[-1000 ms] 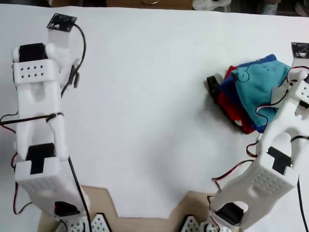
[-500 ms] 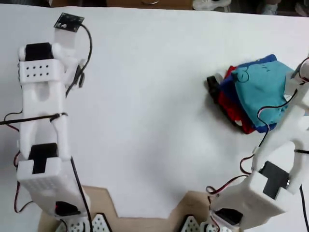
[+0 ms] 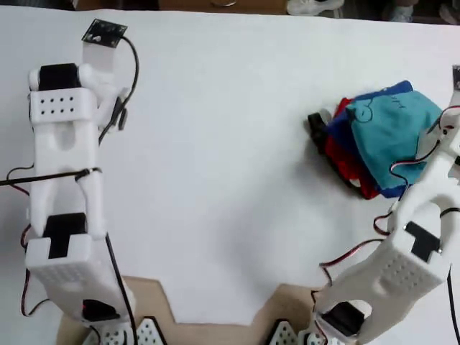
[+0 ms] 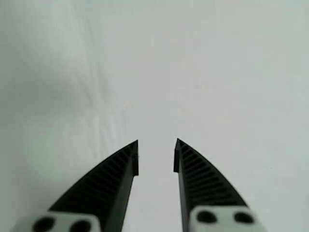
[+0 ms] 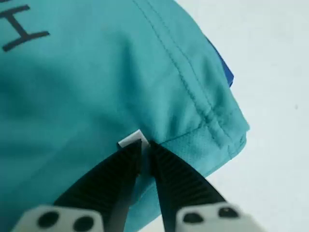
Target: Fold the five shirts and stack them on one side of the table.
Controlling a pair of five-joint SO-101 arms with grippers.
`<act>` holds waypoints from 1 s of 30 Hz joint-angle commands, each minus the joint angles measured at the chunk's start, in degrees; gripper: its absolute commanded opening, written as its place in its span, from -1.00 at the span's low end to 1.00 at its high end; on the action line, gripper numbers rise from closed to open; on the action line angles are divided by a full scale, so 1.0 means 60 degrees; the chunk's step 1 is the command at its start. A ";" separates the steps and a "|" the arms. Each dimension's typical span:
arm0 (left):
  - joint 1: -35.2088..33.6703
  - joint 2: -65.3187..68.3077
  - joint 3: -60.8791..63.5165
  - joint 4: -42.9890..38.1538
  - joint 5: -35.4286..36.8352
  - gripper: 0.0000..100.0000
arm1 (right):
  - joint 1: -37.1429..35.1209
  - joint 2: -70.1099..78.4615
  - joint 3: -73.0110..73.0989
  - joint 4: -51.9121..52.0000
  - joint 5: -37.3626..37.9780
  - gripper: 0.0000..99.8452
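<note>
High view: the stack of shirts [image 3: 374, 140] lies on the right side of the white table [image 3: 230, 144], with the right arm [image 3: 410, 251] just beside it, reaching over its near right corner. From this view we read the layering. The teal shirt [image 3: 392, 129] is on top, the blue shirt [image 3: 338, 131] shows below it, and the red shirt [image 3: 345, 162] is lower again. A strip of black cloth [image 3: 316, 129] sticks out at the stack's left edge. The left arm [image 3: 65, 144] lies stretched along the table's left side, well apart from the stack.

Right wrist view adds close detail. The right gripper [image 5: 145, 145] has its jaws almost together, with only a thin slit between them. Its tips rest against the teal cloth, touching a small white tag [image 5: 129, 140]. We cannot tell whether any fabric is pinched. The teal fabric is smooth, with a double-stitched hem [image 5: 193, 92] and dark print near one corner. A sliver of the blue shirt peeks out past its edge.

Left wrist view: the left gripper [image 4: 156, 145] hangs over bare table. Its jaws are parted by a narrow gap and hold nothing.
</note>
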 commanded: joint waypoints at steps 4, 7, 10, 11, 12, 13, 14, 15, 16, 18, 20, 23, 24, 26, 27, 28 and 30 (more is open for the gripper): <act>-0.0029 -0.0718 -0.0110 0.0088 -0.0015 -0.74 | 0.0051 -0.0227 -0.0352 -0.0051 0.0015 -0.96; -0.0029 -0.0718 -0.0110 0.0088 -0.0015 -0.74 | 0.0037 -0.0901 -0.0864 0.0271 0.0015 -0.96; -0.0059 -0.0718 -0.0081 0.0088 -0.0015 -0.74 | -0.0110 -0.1678 -0.1319 0.0593 0.0015 -0.96; -0.0059 -0.0718 -0.0081 0.0088 -0.0015 -0.74 | -0.0227 -0.1941 -0.1377 0.0711 0.0015 -0.96; -0.0044 -0.0718 -0.0066 0.0088 -0.0015 -0.74 | -0.0403 -0.2176 -0.1377 0.0842 0.0000 -0.96; -0.0029 -0.0718 -0.0066 0.0088 -0.0015 -0.74 | -0.0652 -0.2366 -0.1377 0.1004 -0.0015 -0.96; -0.0029 -0.0718 -0.0066 0.0088 -0.0015 -0.74 | -0.0916 -0.2498 -0.1363 0.1194 -0.0029 -0.96; -0.0029 -0.0703 -0.0066 0.0073 -0.0015 -0.74 | -0.1238 -0.2615 -0.1304 0.1341 -0.0044 -0.96; -0.0029 -0.0703 -0.0095 0.0073 -0.0015 -0.74 | -0.1604 -0.2659 -0.1187 0.1429 -0.0044 -0.96; -0.0029 -0.0703 -0.0110 0.0088 -0.0015 -0.74 | -0.2220 -0.2674 -0.0864 0.1429 -0.0059 -0.96; -0.0044 -0.0718 -0.0081 0.0117 -0.0015 -0.74 | -0.2674 -0.2645 -0.0337 0.1238 -0.0059 -0.96; -0.0176 -0.0718 -0.0110 0.0337 -0.0029 -0.74 | -0.3114 -0.2498 0.0645 0.0491 -0.0059 -0.96; -0.0205 -0.0718 -0.0110 0.0410 -0.0029 -0.74 | -0.3187 -0.2410 0.0923 0.0198 -0.0044 -0.96; -0.0293 -0.0733 -0.0110 0.0484 -0.0029 -0.74 | -0.3289 -0.2161 0.1407 -0.0330 0.0000 -0.96; -0.0366 -0.0733 -0.0110 0.0498 -0.0029 -0.74 | -0.3348 -0.2000 0.1582 -0.0491 0.0000 -0.96; -0.0410 -0.0733 -0.0110 0.0498 -0.0029 -0.74 | -0.3407 -0.1839 0.1714 -0.0564 0.0000 -0.96; -0.0498 -0.0733 -0.0110 0.0484 -0.0044 -0.74 | -0.3553 -0.1546 0.1802 -0.0549 0.0000 -0.96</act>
